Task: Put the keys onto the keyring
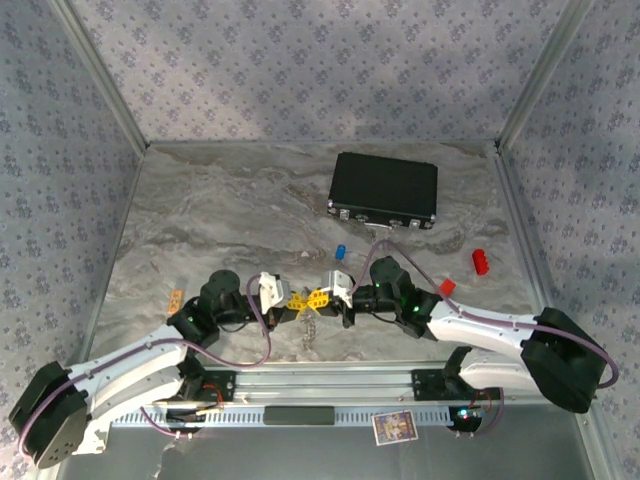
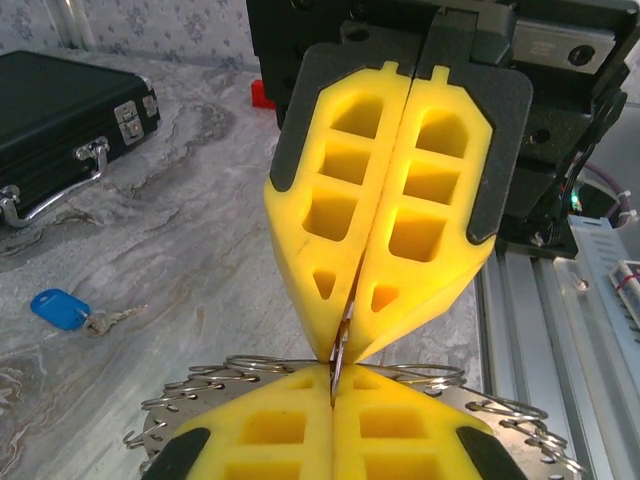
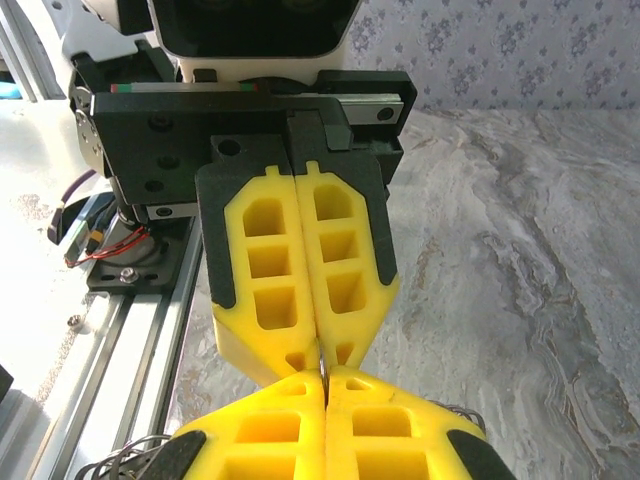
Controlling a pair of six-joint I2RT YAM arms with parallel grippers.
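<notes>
**Location.** The keyring [image 2: 185, 392] hangs at the point where the two grippers meet tip to tip, near the front of the table [image 2: 200, 230] and between the arm bases. Its loops fan out on both sides of the left gripper [image 2: 332, 375].

**Grip.** The left fingers are closed and are judged to be clamping the ring's wire. The right gripper [image 2: 345, 342] is also closed, with a thin metal sliver nipped in its seam. I cannot tell whether that sliver is ring wire or a key blade.

**Step in hand (judged).** The ring is being steadied between two grips so that a key can be threaded on.
- One clamp should stay firm while the other lets go, or the slack ring will drop.
- Pinches should be short and close to the tips.
- The wire should not be twisted.

**Materials.**
- The ring is thin grey-silver wire with a beaded, chain-like rim, and it looks floppy and likely to snag.
- The blue key [image 2: 60, 308] lies flat on the table, well apart from the ring and unthreaded. It has a smooth plastic head and a short metal blade.
- The fingers [image 3: 270, 250] are moulded in yellow with hollow rectangular pockets. They taper to wedge tips and sit on black backing.
- The table has a grey marbled, matt surface.
- A black case [image 2: 50, 110] with metal latches stands at the far side.
- A red block [image 1: 480, 261] lies to the right, clear of the work
</notes>
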